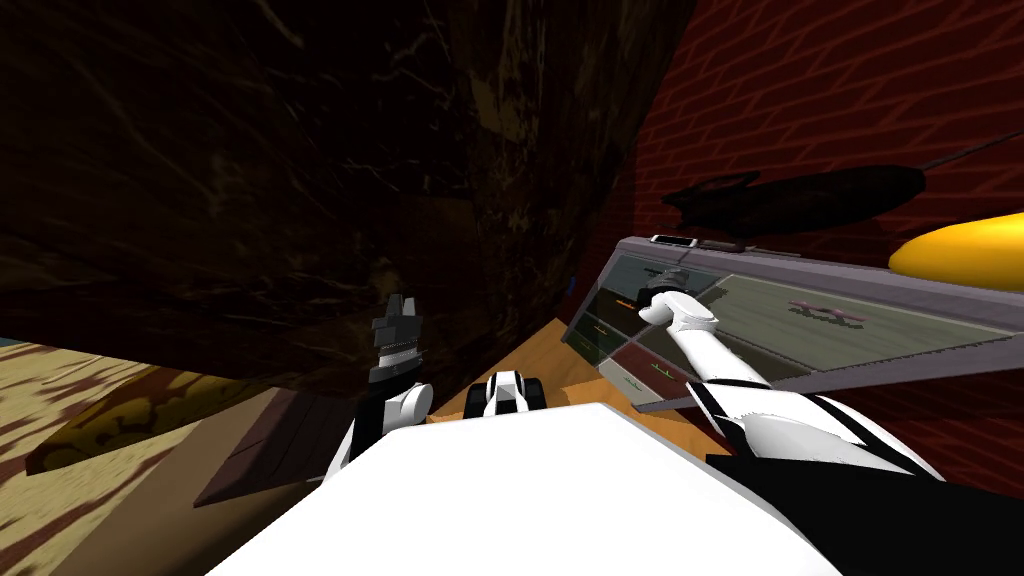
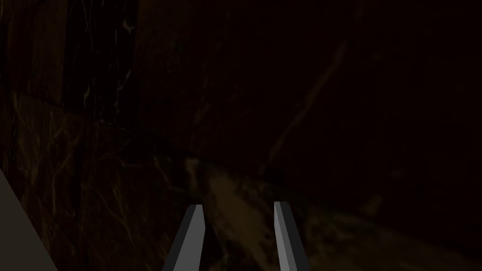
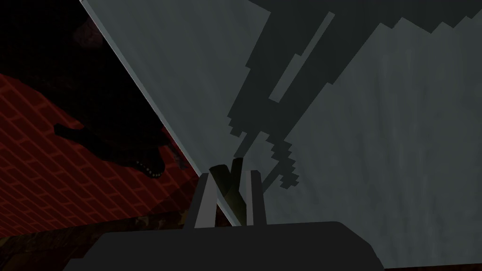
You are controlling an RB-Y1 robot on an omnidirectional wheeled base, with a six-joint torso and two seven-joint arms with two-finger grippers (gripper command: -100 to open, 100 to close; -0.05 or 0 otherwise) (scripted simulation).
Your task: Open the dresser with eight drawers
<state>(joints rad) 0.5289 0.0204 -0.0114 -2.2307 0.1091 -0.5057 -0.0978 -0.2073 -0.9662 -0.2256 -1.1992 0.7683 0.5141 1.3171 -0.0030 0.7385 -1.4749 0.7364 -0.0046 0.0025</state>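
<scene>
Right gripper is pinching 1 drawer handle on the dresser, fingers narrow; the pull looks undone. Left gripper is idling well apart from the dresser, fingers parted.

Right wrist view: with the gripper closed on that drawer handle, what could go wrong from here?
1. The right gripper pinches the small handle only near its fingertips, so it may slip off on the pull.
2. The handle appears to sit at the edge of the grey drawer front; an off-axis pull could jam the drawer.
3. A yellow object shows at the far edge of the dresser; a jerk might disturb it.
</scene>
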